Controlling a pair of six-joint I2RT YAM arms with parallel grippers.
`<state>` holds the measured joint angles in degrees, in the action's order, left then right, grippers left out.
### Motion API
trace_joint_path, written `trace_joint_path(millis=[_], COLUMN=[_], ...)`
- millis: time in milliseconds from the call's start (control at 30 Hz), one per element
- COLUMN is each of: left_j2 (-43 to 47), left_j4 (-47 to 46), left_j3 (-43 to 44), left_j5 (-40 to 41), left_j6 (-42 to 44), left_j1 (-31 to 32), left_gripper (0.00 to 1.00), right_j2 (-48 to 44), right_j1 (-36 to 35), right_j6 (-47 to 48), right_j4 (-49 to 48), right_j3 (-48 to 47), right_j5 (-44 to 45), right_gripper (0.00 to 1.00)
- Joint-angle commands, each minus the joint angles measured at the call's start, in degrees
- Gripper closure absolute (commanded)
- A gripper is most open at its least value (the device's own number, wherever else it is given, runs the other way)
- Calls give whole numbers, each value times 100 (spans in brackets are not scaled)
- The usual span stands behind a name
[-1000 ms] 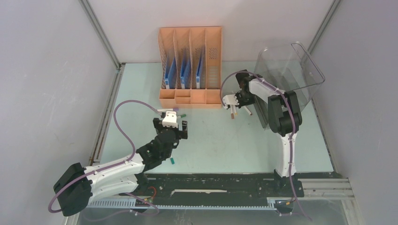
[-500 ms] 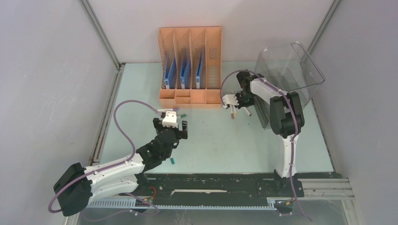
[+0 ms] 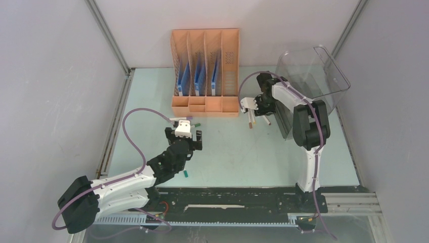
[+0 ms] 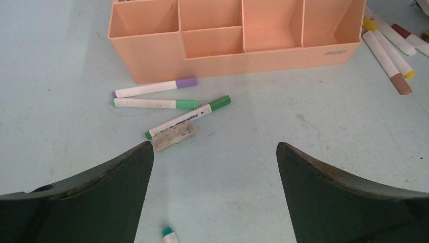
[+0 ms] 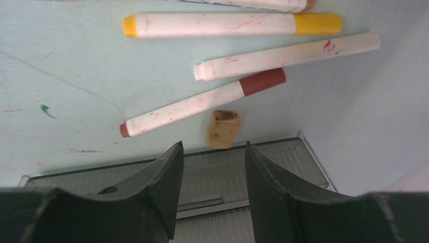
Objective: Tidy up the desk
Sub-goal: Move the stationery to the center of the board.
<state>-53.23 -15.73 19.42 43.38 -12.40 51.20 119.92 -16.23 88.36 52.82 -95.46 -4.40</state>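
Two arms reach over the desk (image 3: 227, 152), the pale mint-green top under everything, and the orange rack (image 3: 205, 68) stands at its far edge as your landmark.

Your left gripper (image 4: 215, 147) hangs in front of the rack's left end with its jaws spread wide and nothing between them. Between it and the rack's front wall, a purple-capped marker (image 4: 154, 88) and a green-capped marker (image 4: 155, 103) lie side by side. A second green-capped marker (image 4: 187, 116) lies at a slant just in front of them. A worn grey eraser (image 4: 174, 136) touches that slanted marker on the side away from the rack. A small green-tipped piece (image 4: 168, 234) lies farther from the rack, below the left gripper.

Your right gripper (image 5: 214, 147) sits off the rack's right front corner. Its jaws stand partly apart and grip nothing. Just past its fingertips a small tan piece (image 5: 223, 129) rests on the desk by the edge of the clear bin (image 3: 313, 76), which stands to the right of the rack. Beyond the piece lie a maroon-capped marker (image 5: 202, 104), a white marker (image 5: 286, 55) and a yellow-capped marker (image 5: 232, 24).
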Motion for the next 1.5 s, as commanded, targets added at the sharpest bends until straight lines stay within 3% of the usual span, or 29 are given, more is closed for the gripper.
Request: trace_joint_path(millis=[0,467,533,600,700,933,1267,1467], left_j2=[75,86,89,86,85,84,122,164], left_j4=[-158,-176,-173,-171,-174,-170,-183,-201], left_j3=[54,44,44,44,44,44,20,-7], left_j5=[180,180,180,180,180,180,180,189], left_j6=[65,63,63,63,63,63,63,54], left_j1=[-26,-28,-26,-26,-30,-31,-25,-26], left_gripper=[0,0,0,0,0,0,0,0], right_j2=[260,1098,1215,1340,1367,694,-650,-1149], right_j1=[40,78,74,79,85,14,-537,-1249], right_j6=[-8,48,-3,-64,-153,-314,-535,-1115], right_j4=[-128,328,422,576,669,295,-303,-375], right_j3=[-357,-896,-1000,-1183,-1271,-818,266,965], right_j5=[247,615,649,671,639,206,102,16], right_gripper=[44,47,54,69,83,97,100,100])
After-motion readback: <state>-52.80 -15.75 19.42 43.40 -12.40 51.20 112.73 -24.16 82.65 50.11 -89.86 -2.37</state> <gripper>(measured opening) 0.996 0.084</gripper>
